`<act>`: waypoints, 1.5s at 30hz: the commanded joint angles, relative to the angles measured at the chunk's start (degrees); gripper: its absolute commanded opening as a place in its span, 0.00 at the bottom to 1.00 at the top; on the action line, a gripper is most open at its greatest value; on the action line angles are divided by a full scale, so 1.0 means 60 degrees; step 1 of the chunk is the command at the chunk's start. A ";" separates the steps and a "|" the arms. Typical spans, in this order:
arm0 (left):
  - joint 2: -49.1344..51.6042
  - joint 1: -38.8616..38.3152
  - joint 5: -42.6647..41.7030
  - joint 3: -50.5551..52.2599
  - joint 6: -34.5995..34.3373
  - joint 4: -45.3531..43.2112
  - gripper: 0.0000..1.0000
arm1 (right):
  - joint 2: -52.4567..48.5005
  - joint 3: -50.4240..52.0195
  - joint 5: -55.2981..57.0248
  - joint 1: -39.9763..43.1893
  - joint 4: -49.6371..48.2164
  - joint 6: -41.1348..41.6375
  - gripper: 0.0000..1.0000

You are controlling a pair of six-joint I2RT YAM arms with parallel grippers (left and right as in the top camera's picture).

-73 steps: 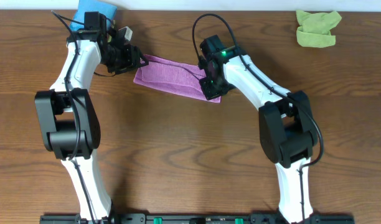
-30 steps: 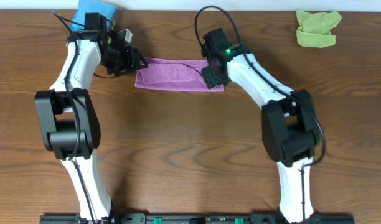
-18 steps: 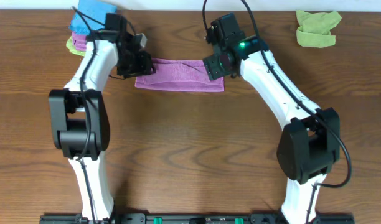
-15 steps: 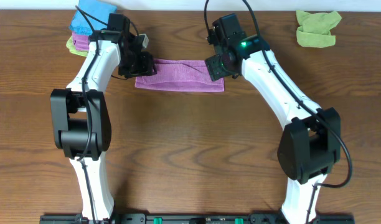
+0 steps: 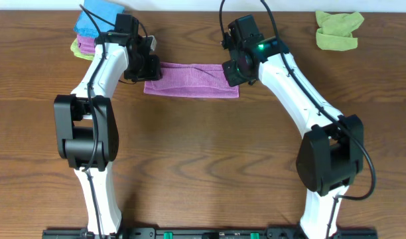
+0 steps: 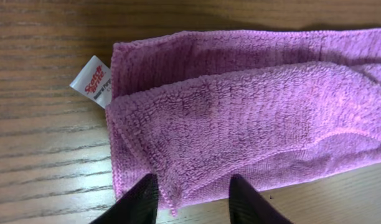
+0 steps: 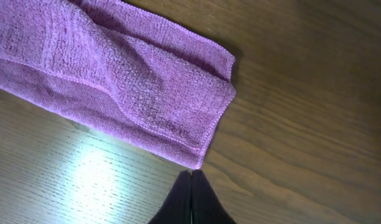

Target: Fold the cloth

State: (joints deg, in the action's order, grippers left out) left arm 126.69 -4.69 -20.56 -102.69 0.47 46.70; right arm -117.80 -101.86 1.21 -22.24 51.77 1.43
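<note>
fingers [image 6: 137, 199] by cloth [image 5: 190, 79], long axis roughly left-right

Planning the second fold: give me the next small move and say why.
Probably close the left gripper on the cloth corner lying between its open jaws. The right gripper is shut at the far end's corner, and the cloth lies flat as a folded strip, so both ends need holding before lifting.

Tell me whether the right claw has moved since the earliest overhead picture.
Yes. In the overhead view the right claw has shifted up and slightly right, closer to the lime-green cloth, which stayed put.
</note>
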 commanded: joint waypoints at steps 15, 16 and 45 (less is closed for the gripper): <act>0.0466 -0.0688 0.2040 -0.0106 0.0109 -0.0503 0.06 | -0.1585 0.0036 -0.1180 0.0087 -0.0987 0.0328 0.01; 0.0532 -0.0688 0.2076 -0.0106 0.0102 -0.0514 0.06 | -0.1617 0.0036 -0.1180 0.0087 -0.0998 0.0328 0.01; 0.1140 -0.1668 0.2284 -0.0087 -0.0565 0.0004 0.06 | -0.2798 0.0036 -0.0353 0.1009 0.1155 0.0652 0.01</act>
State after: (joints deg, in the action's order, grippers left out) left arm 132.03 -12.45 -7.88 -103.00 -1.26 46.09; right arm -132.25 -103.24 -5.39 -19.53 56.49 4.56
